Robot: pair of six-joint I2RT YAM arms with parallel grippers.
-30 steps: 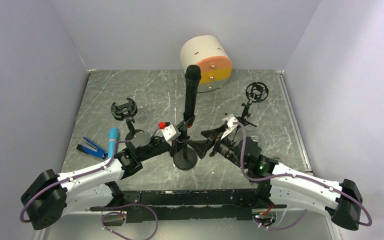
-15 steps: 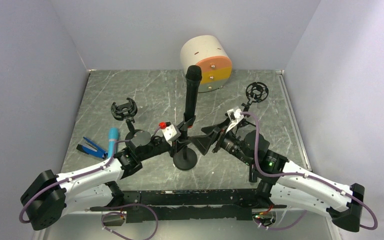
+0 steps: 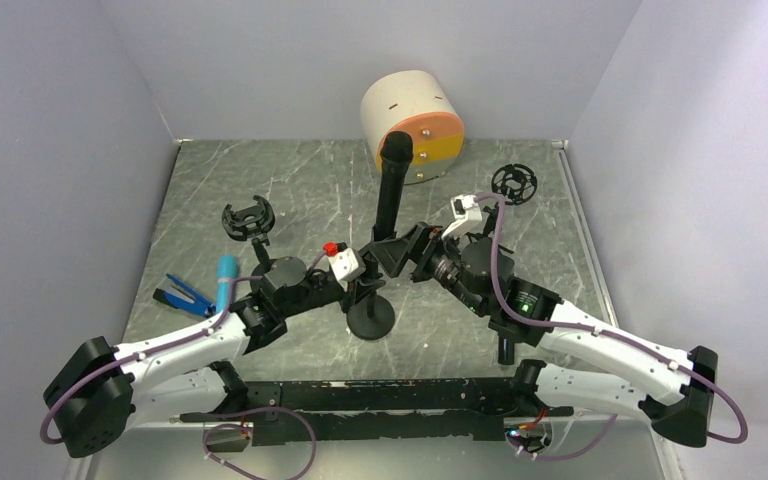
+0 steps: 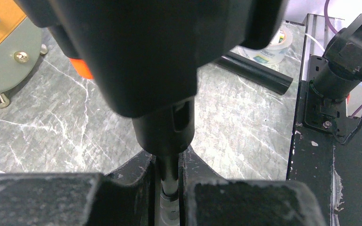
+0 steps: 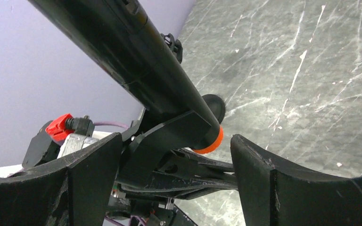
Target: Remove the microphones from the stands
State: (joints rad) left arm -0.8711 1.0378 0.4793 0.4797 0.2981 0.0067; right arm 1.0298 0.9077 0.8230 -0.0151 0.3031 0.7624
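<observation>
Now comes the grasp: the microphone point(image 3: 390, 190) sits upright in its stand point(image 3: 370, 318) at the middle of the surface point(image 3: 280, 190). From 9 o'clock the left pincer point(image 4: 167, 188) pinches the stand high up. From 3 o'clock the right pincer point(image 5: 174, 153) straddles the microphone's lower end, spread. Next, I judge: close, then lift straight out.

The microphone point(image 4: 146, 47) is a blurred black mass, cut off at the top edge; the left gripper point(image 4: 168, 165) hides the stand point(image 4: 169, 181) lower down.

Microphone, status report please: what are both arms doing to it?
Left gripper shut on stand post. Right gripper open, straddling microphone base. Microphone still in stand. Nothing in the way.
</observation>
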